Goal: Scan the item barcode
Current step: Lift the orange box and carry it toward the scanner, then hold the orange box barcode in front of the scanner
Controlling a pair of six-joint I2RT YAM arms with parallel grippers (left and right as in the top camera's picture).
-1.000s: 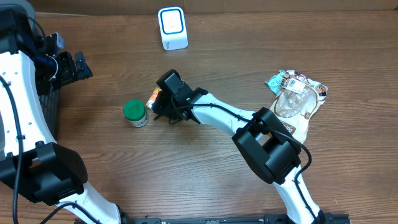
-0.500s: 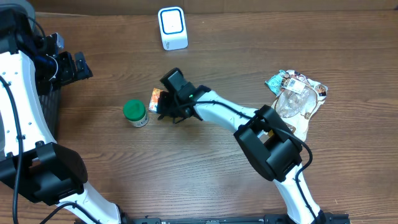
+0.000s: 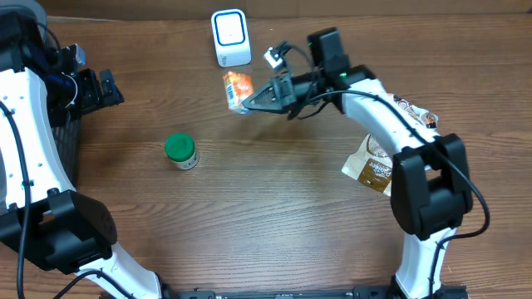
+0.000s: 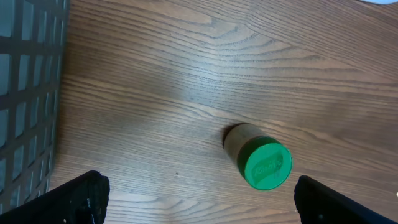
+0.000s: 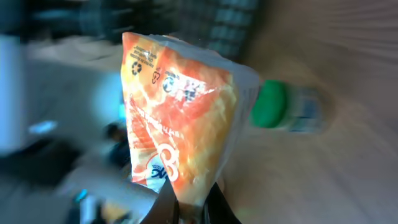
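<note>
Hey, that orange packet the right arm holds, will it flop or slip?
Probably floppy: the orange packet looks like thin crinkled film, pinched only at one edge by the right pincer. Likely light, since it stands up from that small grip. Its glossy surface may slip.

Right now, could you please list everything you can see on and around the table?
scanner: one, white, far edge of the table
snack packet: one, orange, in the right gripper, near the scanner
jar: one, green lid, standing left of centre
pouch: one, brown, right side, partly under the right arm
wire basket: one, black, left edge
table: one, brown wood
left gripper: one, black, open, by the basket
right gripper: one, black, shut on the snack packet
</note>
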